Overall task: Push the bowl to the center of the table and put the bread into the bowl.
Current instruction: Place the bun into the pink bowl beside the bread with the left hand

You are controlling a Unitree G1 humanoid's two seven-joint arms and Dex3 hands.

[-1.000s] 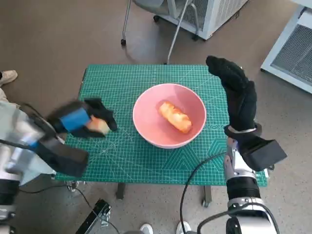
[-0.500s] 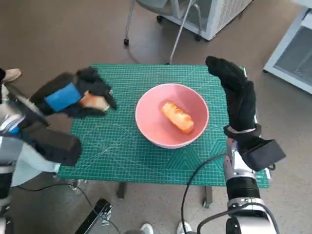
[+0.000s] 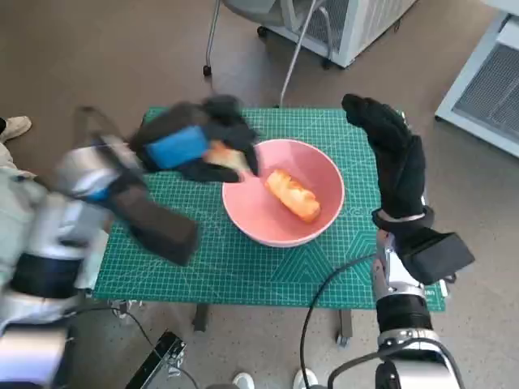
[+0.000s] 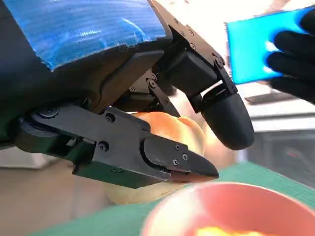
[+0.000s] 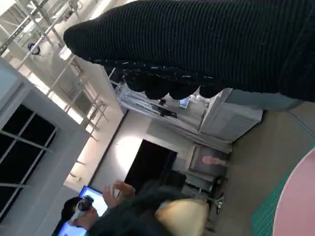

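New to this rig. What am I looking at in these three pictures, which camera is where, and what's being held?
It is a humanoid robot at a small table covered by a green cutting mat. The wide picture comes from a camera on its head, looking down. The other two come from cameras behind each wrist.

On the mat stands a pink bowl with one piece of bread already inside. The left hand, black with blue tape on its back, holds a second bread roll beside the bowl's rim; the left wrist view shows the roll between its fingers. The right hand, in a black knitted glove, is raised beside the bowl, fingers together, holding nothing. The right wrist view shows mostly the glove and the room behind it.
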